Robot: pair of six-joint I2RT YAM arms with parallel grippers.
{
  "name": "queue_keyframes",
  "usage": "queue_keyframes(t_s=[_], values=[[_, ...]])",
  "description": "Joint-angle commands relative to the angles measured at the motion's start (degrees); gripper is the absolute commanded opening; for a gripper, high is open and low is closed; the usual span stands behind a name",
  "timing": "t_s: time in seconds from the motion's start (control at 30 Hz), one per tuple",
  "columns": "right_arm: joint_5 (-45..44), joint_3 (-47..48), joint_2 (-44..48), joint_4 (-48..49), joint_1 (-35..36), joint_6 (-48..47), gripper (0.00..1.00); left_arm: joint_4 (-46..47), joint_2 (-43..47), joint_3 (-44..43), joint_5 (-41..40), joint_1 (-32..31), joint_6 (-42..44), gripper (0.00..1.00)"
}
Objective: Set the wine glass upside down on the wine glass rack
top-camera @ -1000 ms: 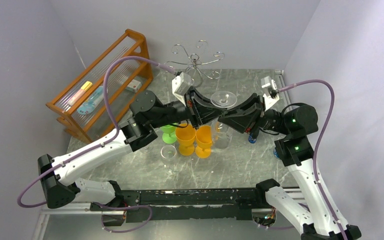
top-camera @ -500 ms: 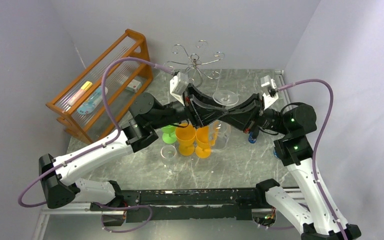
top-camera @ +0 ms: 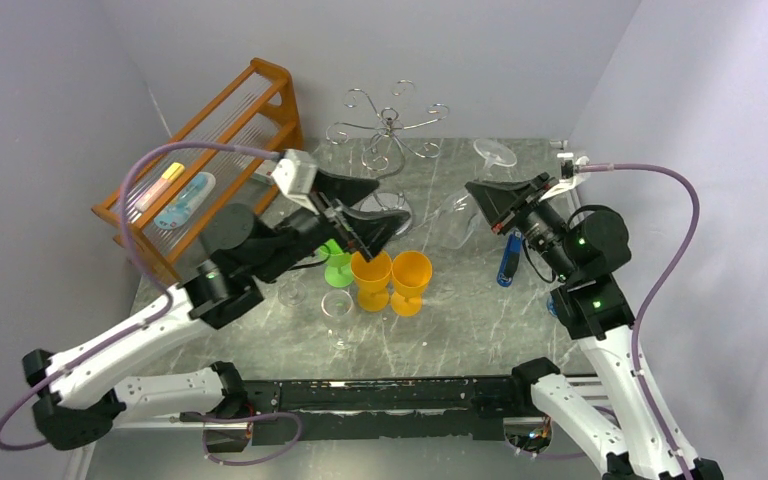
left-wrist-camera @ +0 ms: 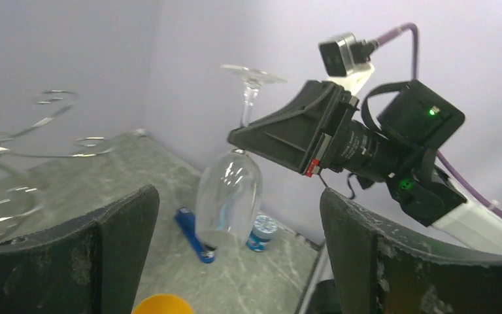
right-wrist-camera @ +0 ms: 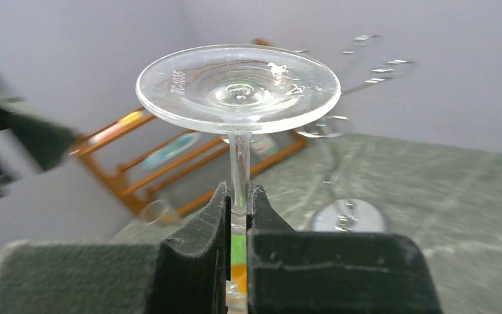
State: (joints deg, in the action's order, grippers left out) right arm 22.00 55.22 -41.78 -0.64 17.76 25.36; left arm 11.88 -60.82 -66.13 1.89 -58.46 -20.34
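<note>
Right end effector (right-wrist-camera: 237, 204): black padded fingers pressed together on the thin stem of the wine glass (right-wrist-camera: 238, 88), pinching just above its bowl.
Wine glass: clear. It is held upside down in the air with a slight tilt, flat foot uppermost and bowl hanging mouth-down. It is to the right of the wine glass rack (top-camera: 390, 125), apart from it and touching none of its arms.
Left end effector (top-camera: 368, 207): fingers spread wide, holding nothing, in front of the rack and left of the glass.
Open room: air lies between the glass and the rack's curled arms. The right wall is close behind the right arm.
Wine glass rack: chrome wire with a wavy stem, a round shiny base and curled arms on top. It stands at the rear of the worktop (top-camera: 480, 320), near the back wall.
Worktop: grey, marbled.
In front of the rack: 2 orange cups (top-camera: 372, 278), 1 green cup (top-camera: 338, 268) and 1 clear glass (top-camera: 337, 305).
Left of the rack: an orange slatted wooden shelf (top-camera: 215, 150) holding a yellow-and-pink item and a light blue one.
</note>
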Motion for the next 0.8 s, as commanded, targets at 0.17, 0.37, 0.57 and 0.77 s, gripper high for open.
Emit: queue_keyframes(t_s=[0.17, 0.37, 0.57, 0.77], values=[[-21.80, -4.40, -6.69, 4.33, 0.02, -8.11, 0.00, -25.52, 8.25, -3.18, -18.02, -0.17, 8.23, 0.96], [-26.86, 0.63, -19.08, 9.89, 0.08, -7.95, 0.00, -25.25, 10.02, -0.37, -14.29, -0.17, 7.01, 0.97], [-20.93, 2.36, -29.14, 16.52, -0.05, -8.63, 0.00, -27.09, 7.19, -0.79, -14.16, -0.17, 4.56, 0.94], [-10.21, -0.46, -31.74, 25.37, -0.09, -10.69, 0.00, -26.87, 6.18, -0.55, -14.18, -0.17, 4.25, 0.94]])
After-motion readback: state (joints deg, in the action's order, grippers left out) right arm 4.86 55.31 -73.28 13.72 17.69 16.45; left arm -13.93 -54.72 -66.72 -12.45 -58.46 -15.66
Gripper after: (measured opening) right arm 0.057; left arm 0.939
